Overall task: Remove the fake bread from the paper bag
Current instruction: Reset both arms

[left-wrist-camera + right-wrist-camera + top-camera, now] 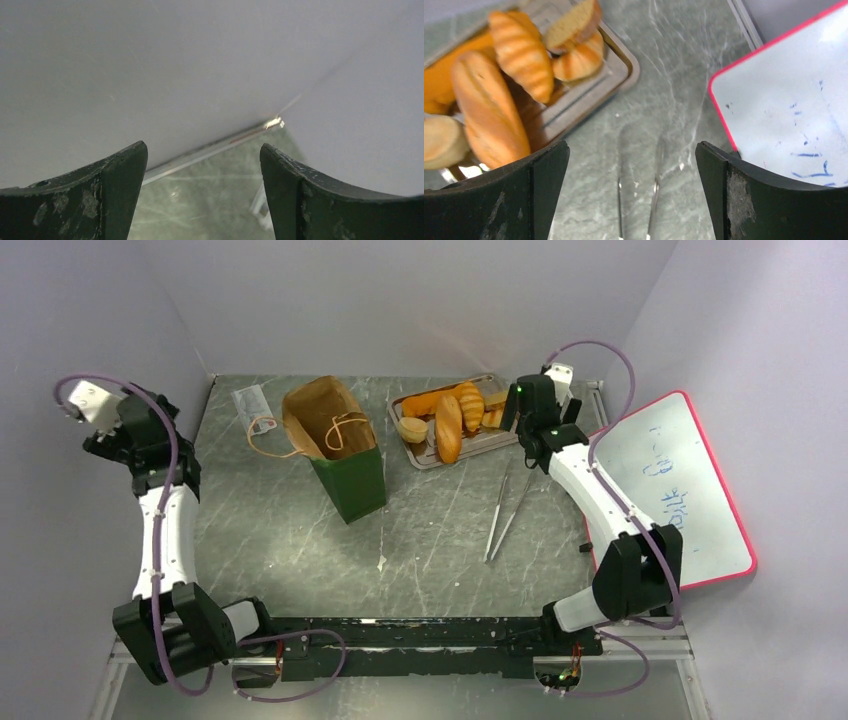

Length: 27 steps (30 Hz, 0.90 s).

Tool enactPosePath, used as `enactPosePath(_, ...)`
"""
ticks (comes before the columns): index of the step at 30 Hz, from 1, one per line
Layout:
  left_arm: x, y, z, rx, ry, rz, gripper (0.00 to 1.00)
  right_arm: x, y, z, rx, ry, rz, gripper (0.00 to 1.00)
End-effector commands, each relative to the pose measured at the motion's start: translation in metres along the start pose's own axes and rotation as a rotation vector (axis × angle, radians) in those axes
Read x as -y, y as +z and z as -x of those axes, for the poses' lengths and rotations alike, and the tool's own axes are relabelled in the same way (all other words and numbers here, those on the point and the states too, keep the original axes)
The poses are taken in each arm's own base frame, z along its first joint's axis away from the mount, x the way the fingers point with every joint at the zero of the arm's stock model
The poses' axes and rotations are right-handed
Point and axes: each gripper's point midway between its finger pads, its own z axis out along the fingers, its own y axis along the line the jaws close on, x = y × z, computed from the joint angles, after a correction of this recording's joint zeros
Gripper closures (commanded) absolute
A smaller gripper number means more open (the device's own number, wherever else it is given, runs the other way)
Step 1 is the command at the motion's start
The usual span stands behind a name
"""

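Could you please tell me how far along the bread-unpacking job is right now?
Done, it seems: several fake bread pieces lie on the metal tray, and no bread shows inside the open paper bag. In hand: nothing; the left pincer and right pincer are open and empty. Left: probably nothing, though the bag's bottom is not clearly visible.

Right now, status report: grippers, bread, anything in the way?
Left gripper open, empty, facing wall. Right gripper open, empty, beside metal tray. Fake bread on tray; paper bag upright, none visible inside. Tongs loose nearby, not blocking.
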Motion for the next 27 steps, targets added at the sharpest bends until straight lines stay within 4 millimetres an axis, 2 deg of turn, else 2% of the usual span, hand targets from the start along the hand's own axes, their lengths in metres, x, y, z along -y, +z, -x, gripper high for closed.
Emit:
enactPosePath(1, 0.021, 0.003, -0.015, 0.064, 0.182, -0.215, 0.22, 0.008, 0.003, -0.012, 0.011, 0.041, -0.012, 0.00)
enactPosePath(4, 0.014, -0.003, -0.055, -0.007, 0.254, -0.293, 0.23, 0.011, 0.001, -0.026, -0.006, 0.073, -0.013, 0.00)
enactPosePath(8, -0.002, -0.022, -0.097, -0.040, 0.252, -0.387, 0.24, 0.011, -0.008, -0.028, 0.020, 0.123, 0.022, 0.00)
enactPosePath(12, -0.012, -0.033, -0.121, -0.074, 0.259, -0.431, 0.25, 0.014, -0.011, -0.035, 0.023, 0.116, 0.030, 0.00)
enactPosePath(15, -0.015, -0.040, -0.132, -0.085, 0.258, -0.464, 0.25, 0.016, -0.011, -0.040, 0.018, 0.119, 0.012, 0.00)
enactPosePath(18, -0.016, -0.043, -0.139, -0.100, 0.259, -0.485, 0.26, 0.018, -0.014, -0.036, 0.040, 0.129, 0.000, 0.00)
enactPosePath(22, -0.012, -0.047, -0.140, -0.094, 0.259, -0.515, 0.26, 0.024, -0.018, -0.028, 0.072, 0.130, -0.024, 0.00)
enactPosePath(27, -0.011, -0.047, -0.138, -0.086, 0.261, -0.519, 0.26, 0.029, -0.020, -0.030, 0.081, 0.131, -0.039, 0.00)
